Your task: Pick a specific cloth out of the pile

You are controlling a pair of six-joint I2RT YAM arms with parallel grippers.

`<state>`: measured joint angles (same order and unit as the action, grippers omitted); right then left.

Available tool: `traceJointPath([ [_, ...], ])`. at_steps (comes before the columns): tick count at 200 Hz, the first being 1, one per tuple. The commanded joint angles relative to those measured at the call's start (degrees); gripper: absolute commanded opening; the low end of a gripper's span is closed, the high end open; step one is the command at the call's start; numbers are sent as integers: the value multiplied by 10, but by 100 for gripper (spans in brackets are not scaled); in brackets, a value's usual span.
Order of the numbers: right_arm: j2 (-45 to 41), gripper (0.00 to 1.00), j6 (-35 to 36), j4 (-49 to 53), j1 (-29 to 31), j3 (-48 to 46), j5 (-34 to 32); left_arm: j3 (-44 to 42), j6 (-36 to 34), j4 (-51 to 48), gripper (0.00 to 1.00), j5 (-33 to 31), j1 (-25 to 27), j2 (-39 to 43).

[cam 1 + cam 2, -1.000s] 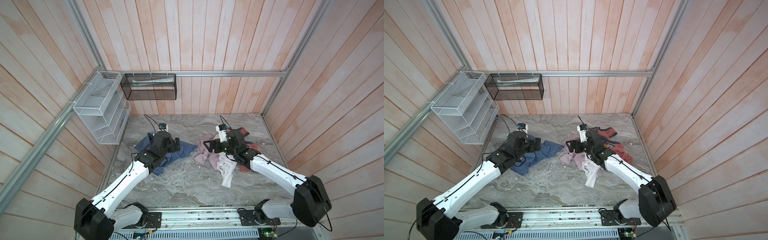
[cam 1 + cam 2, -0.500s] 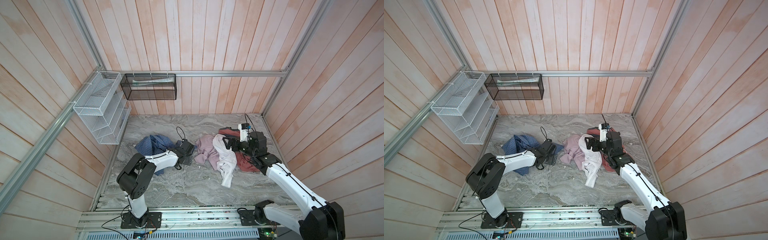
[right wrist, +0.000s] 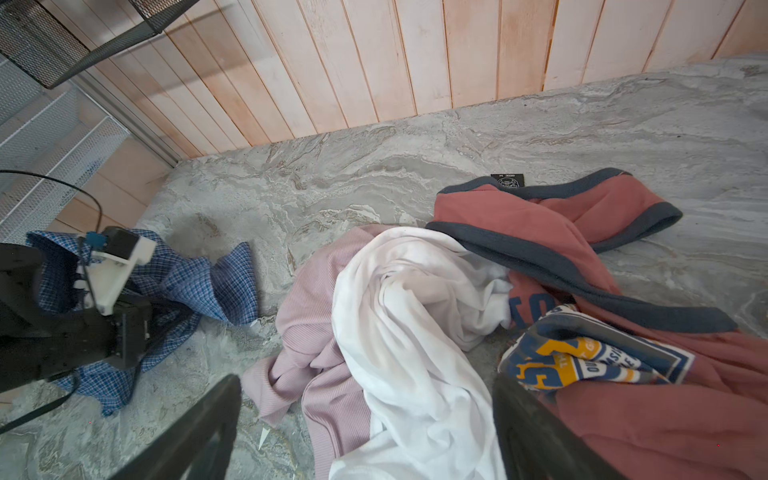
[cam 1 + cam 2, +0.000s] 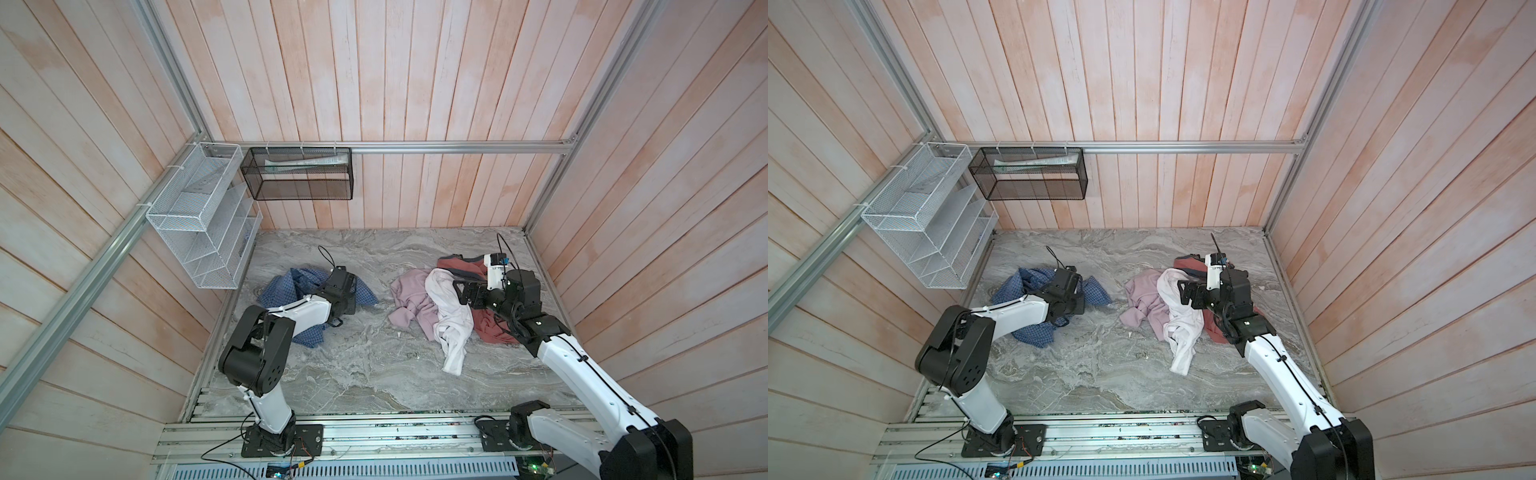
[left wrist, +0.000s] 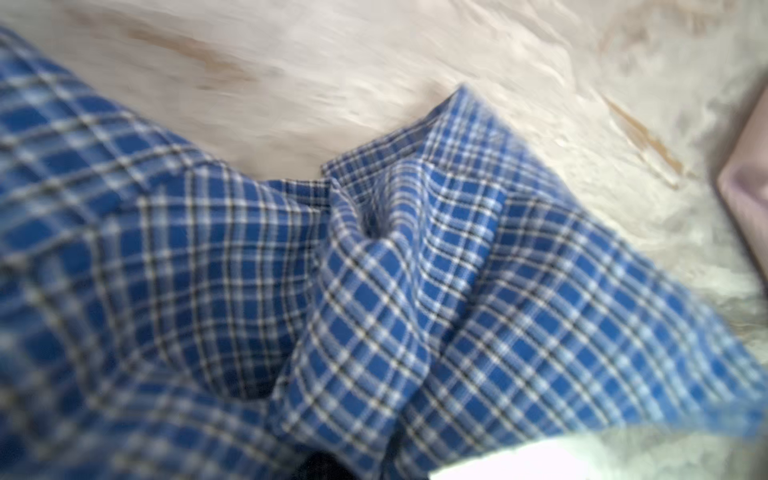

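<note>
At the left of the desk (image 4: 353, 382), the left claw (image 4: 344, 300) has just snapped from wide open to fully closed, seemingly pinching a fold of the cloth (image 4: 277, 291) (checked fabric bunches toward it). The cloth lies apart from the pile (image 4: 446, 316). The right claw (image 4: 462, 294) has stayed spread wide above that pile, empty, so the pick looks begun.

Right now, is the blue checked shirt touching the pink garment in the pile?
Apart. In both top views a strip of bare marble table separates the blue checked shirt from the pink garment; the right wrist view shows the same gap.
</note>
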<state>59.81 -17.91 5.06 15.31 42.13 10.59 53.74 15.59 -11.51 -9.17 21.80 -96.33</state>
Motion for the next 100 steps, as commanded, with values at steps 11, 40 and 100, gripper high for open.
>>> traceJointPath([
  [11,-5,94,-2,8,-1,-15,7,-42,7,88,0,97,-42,135],
  [40,-4,94,-7,6,-3,-17,15,-54,40,93,0,145,-99,220],
  [100,-4,94,-13,-2,-2,-27,21,-87,116,35,0,194,-251,211],
])
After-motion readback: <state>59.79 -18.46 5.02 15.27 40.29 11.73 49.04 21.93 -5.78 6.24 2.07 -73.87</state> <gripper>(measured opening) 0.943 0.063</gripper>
